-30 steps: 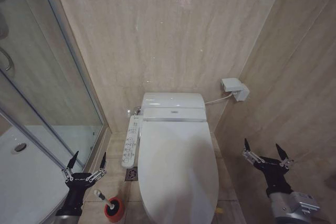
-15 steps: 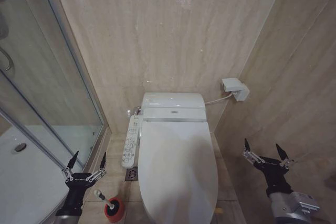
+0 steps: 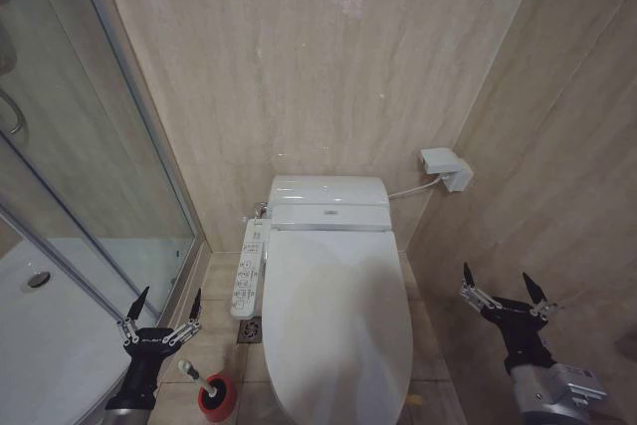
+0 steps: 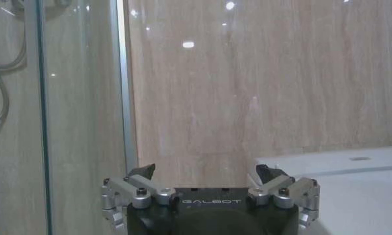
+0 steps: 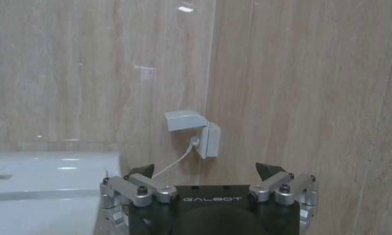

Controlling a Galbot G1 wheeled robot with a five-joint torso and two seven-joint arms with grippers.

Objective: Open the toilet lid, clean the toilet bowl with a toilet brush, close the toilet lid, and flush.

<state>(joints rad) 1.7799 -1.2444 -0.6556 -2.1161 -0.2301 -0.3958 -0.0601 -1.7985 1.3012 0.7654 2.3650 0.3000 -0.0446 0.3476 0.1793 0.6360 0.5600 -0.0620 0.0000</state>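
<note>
While the toilet lid (image 3: 336, 320) lies flat and shut over the toilet bowl, nothing of the task is begun; the step in hand, as I judge it, is lifting that lid.

Nearest, low on the left: left gripper (image 3: 160, 308), fingers spread wide, holding nothing, pointing up beside the glass shower door (image 3: 95, 196). Just beside it on the floor, toward the toilet: the toilet brush (image 3: 195, 375), thin white handle leaning out of its red cup holder (image 3: 217, 397). Low on the right: right gripper (image 3: 501, 289), jaws likewise parted and empty, hanging by the beige side wall, well apart from the toilet.

Middle ground: lid glossy white, elongated oval, its front edge toward the robot. The buttoned side panel (image 3: 248, 269) runs along the lid's left flank; a floor drain (image 3: 249, 330) sits below it.

Farther: the tank housing (image 3: 327, 202) at the hinge end, then a white wall socket box (image 3: 445, 168) with a cable running to the toilet.

Notes on doing it well:
- Take the lid at its near front edge, far from the hinge, for best leverage.
- The surface looks slick; hooking a finger under the rim seems safer than pinching.
- Keep clear of the side panel buttons.
- Swing up in an arc about the hinge until it rests against the tank.
- Leave the brush alone until the lid stands open.
</note>
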